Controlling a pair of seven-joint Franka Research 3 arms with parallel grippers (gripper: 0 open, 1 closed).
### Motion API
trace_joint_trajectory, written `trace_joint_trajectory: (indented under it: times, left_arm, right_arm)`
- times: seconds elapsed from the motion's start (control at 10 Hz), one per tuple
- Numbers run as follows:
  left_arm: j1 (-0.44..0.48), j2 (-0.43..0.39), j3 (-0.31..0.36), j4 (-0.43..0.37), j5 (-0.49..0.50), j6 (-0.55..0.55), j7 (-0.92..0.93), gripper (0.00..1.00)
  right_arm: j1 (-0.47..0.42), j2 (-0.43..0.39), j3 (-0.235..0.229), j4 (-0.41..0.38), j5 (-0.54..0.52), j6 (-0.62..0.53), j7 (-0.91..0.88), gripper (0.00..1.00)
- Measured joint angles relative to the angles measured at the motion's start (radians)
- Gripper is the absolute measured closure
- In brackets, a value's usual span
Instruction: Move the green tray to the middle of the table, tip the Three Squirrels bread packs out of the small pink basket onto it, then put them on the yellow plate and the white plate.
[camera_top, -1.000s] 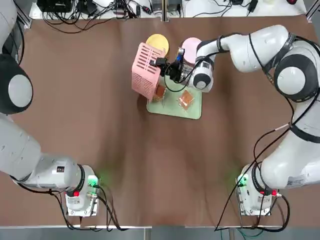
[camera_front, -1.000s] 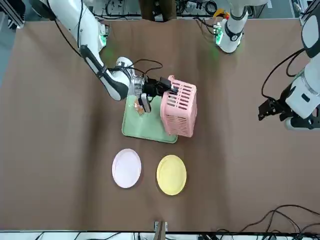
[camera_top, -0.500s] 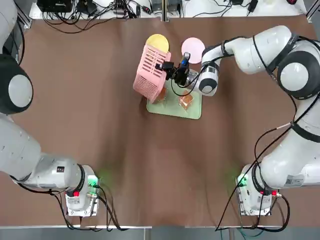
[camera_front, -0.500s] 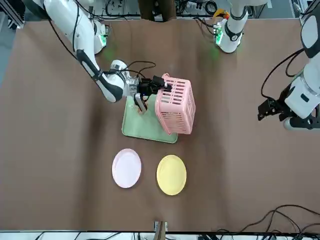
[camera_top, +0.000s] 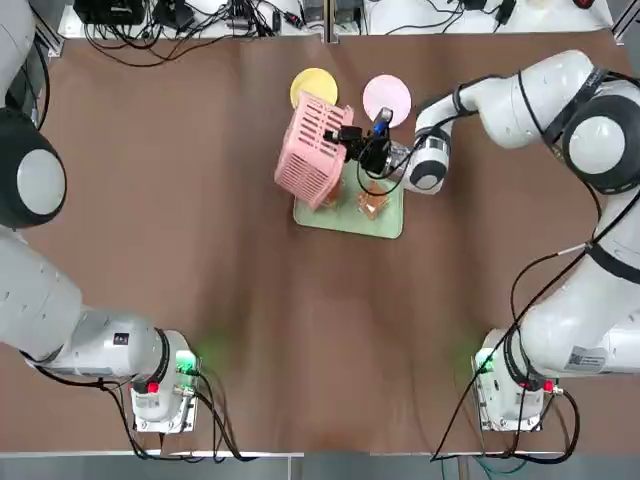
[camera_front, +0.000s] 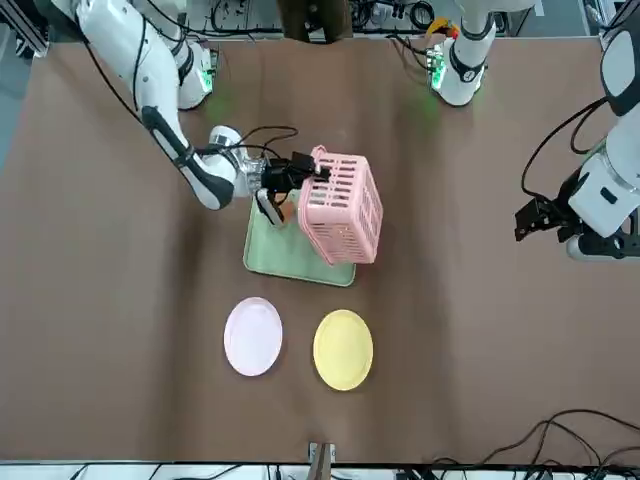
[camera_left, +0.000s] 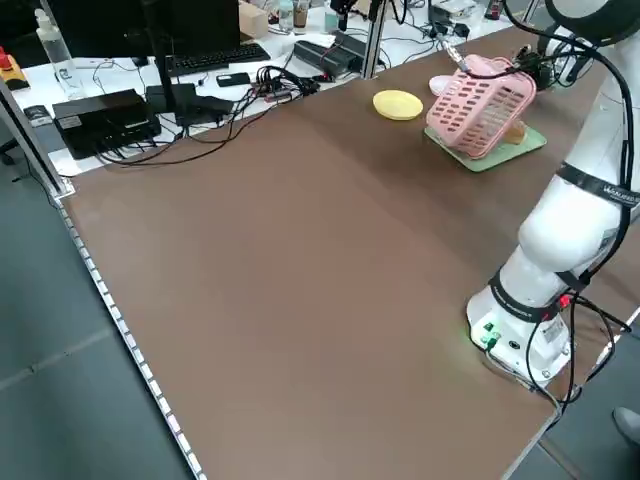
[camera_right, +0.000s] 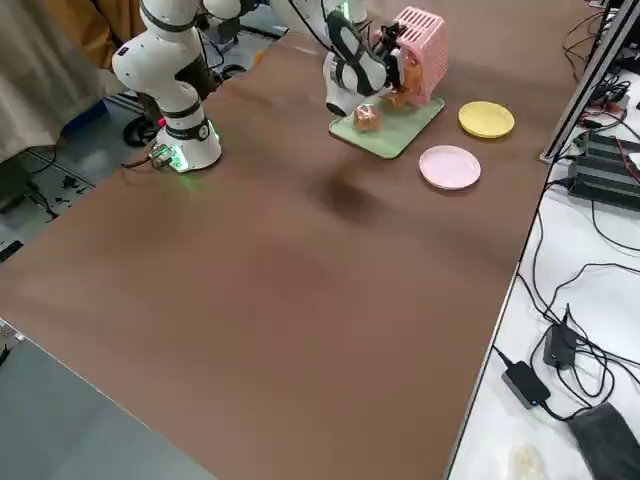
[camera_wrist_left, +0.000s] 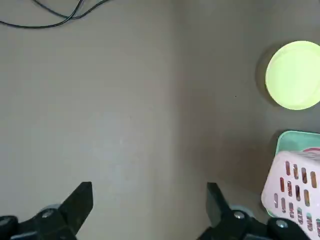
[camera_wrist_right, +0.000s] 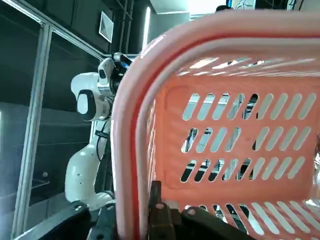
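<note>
The right pincer is clamped on the tilted small pink basket's rim.

On my overhead feed the table fills the frame in one plain dark brown, with no pattern on it. Just above centre I see the small pink basket, solid pink, its walls a grid of slots. Under it lies the green tray, a flat pale mint green. On the tray I make out the Three Squirrels bread packs as orange-brown behind clear wrap. Near the top centre sit the yellow plate, plain yellow, and to its right the white plate, pinkish-white. The arms at both edges of the frame are white with dark grey joints.
</note>
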Motion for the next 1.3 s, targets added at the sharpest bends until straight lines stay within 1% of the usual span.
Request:
trace_joint_trajectory:
  times: [0.4,0.5,0.6,0.9,1.0,1.3]
  left_arm:
    - [-0.001,0.000,0.000,0.000,0.000,0.000,0.000,0.00]
    - [-0.001,0.000,0.000,0.000,0.000,0.000,0.000,0.00]
    - [-0.001,0.000,0.000,0.000,0.000,0.000,0.000,0.00]
    - [-0.008,0.000,0.000,0.000,0.000,0.000,0.000,0.00]
    - [-0.008,0.000,0.000,0.000,0.000,0.000,0.000,0.00]
    - [-0.008,0.001,-0.001,0.000,0.000,0.000,-0.001,0.00]
  right_arm:
    - [-0.052,0.000,-0.002,-0.062,-0.086,-0.096,-0.001,0.93]
    - [-0.062,0.000,-0.010,-0.071,-0.105,-0.123,-0.001,0.93]
    - [-0.065,0.000,-0.032,-0.080,-0.134,-0.167,-0.001,0.93]
    - [-0.071,0.000,-0.123,-0.094,-0.245,-0.272,-0.002,0.93]
    - [-0.074,0.000,-0.134,-0.095,-0.255,-0.285,-0.002,0.93]
    - [-0.075,0.000,-0.145,-0.095,-0.264,-0.292,-0.002,0.93]
